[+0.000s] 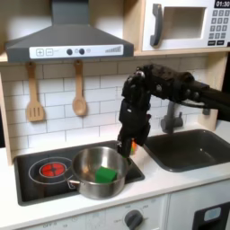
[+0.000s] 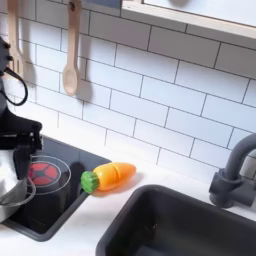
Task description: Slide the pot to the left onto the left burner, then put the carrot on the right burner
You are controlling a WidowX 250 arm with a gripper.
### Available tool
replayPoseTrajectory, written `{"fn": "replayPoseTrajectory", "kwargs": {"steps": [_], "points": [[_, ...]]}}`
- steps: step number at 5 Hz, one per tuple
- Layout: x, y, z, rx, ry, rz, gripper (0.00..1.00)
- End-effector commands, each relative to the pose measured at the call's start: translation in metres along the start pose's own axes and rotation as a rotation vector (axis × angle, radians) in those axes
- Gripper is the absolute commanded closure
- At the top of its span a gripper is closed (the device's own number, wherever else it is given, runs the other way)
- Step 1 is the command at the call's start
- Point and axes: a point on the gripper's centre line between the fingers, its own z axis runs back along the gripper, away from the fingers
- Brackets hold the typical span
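Glossy black cooktop (image 1: 31,182), white-tiled wall (image 2: 170,90)

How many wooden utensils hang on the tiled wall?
2. In the first exterior view, a slotted wooden spatula hangs under the range hood, with a wooden spoon to its right. The arm might hide others.

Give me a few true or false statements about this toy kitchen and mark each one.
1. The pot holds a green piece. True.
2. The carrot is in the pot. False: it lies outside, between the cooktop and the sink.
3. The pot covers the left burner. False: that burner is bare; in the first exterior view the pot sits to its right.
4. A wooden spatula and a wooden spoon hang on the wall. True.
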Motion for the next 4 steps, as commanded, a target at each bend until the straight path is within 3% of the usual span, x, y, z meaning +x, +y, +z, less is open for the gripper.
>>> {"fn": "replayPoseTrajectory", "kwargs": {"steps": [1, 4], "points": [[0.008, -0.002, -0.011, 0.005, 0.009, 0.028, 0.0], [0.017, -0.01, -0.026, 0.005, 0.027, 0.053, 0.0]]}}
